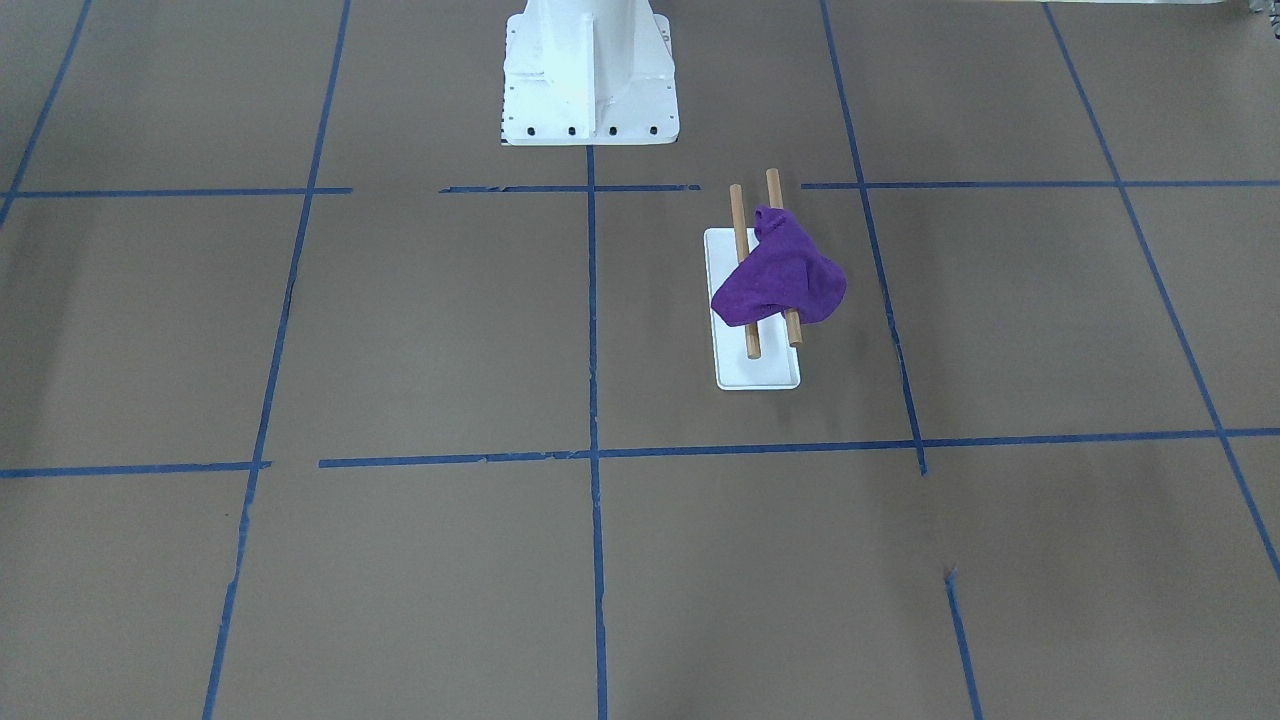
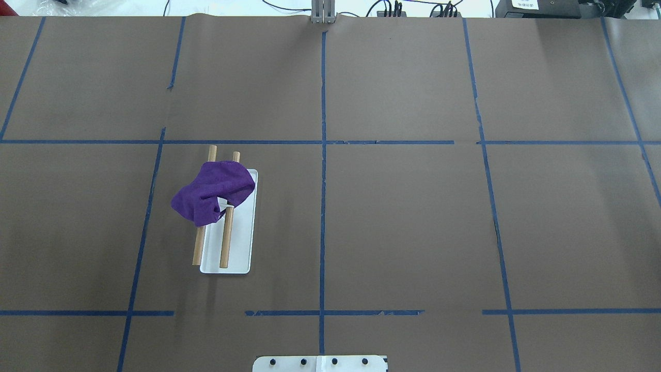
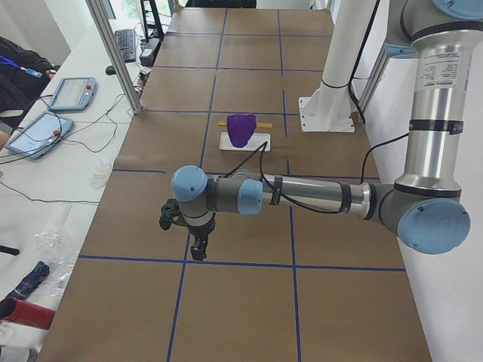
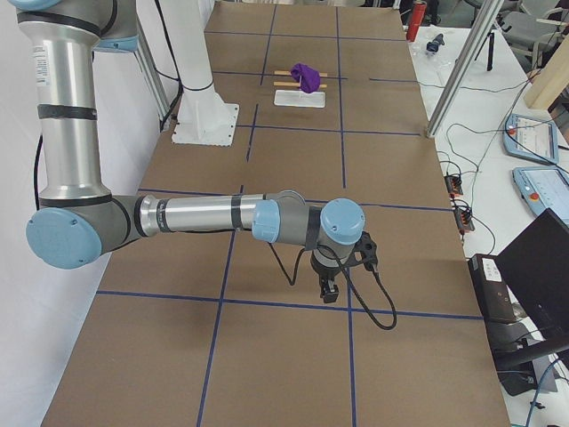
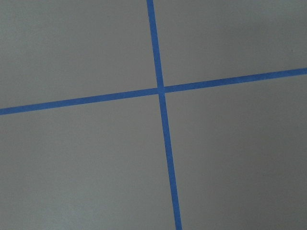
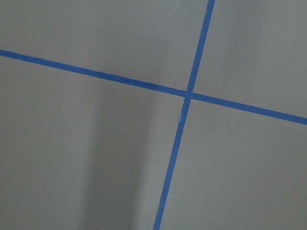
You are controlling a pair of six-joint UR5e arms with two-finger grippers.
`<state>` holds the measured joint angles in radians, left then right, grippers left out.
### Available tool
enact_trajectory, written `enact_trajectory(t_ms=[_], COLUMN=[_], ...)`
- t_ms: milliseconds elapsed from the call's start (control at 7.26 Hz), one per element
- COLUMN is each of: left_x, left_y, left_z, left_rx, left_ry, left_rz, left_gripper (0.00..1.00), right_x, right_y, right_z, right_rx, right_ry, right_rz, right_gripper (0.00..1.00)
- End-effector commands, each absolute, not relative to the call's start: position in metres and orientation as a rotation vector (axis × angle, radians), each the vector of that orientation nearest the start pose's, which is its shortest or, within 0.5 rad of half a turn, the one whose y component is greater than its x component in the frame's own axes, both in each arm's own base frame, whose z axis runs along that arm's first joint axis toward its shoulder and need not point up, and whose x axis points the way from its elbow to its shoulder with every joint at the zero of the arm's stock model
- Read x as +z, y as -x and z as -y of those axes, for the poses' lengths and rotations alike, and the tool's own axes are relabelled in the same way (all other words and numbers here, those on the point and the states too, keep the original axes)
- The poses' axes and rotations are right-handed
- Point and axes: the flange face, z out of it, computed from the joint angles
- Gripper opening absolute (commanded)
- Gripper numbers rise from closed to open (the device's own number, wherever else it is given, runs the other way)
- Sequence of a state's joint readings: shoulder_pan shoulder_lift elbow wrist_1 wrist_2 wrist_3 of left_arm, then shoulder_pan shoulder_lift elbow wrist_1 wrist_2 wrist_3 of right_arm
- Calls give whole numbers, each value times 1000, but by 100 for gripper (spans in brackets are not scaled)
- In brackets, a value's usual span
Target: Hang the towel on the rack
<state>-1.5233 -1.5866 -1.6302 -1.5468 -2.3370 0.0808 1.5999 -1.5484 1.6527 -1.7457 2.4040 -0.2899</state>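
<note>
The left claw (image 3: 198, 247) hung over the tabletop (image 3: 241, 302), left of centre in the left-end view. Its fingers were apart. The right claw (image 4: 328, 290) hung just below centre in the right-end view, and it was open too. The purple towel (image 2: 214, 191) lay bunched across both rods of the rack (image 2: 225, 243), left of centre in the overhead view.

towel (image 1: 782, 280): plain purple | rack (image 1: 758, 368): tan wood and white | table (image 1: 400, 330): brown, blue tape grid | left arm (image 3: 317, 197): silver, light-blue joints | pedestal (image 1: 588, 75): white
</note>
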Motion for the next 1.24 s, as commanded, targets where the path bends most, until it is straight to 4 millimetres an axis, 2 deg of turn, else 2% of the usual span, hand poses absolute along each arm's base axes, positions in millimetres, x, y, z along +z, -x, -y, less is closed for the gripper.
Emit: enact_trajectory(t_ms=[0, 1102], left_x=[643, 638], left_y=[40, 41], left_z=[504, 505], left_rx=[143, 123], left_ry=[-70, -73], left_rz=[-766, -765], left_gripper=[100, 100], right_x=[620, 623], right_y=[-74, -74], right_z=[493, 493], right_rx=[-216, -214], right_ry=[-67, -63], right_rz=[836, 835], right_gripper=[100, 100])
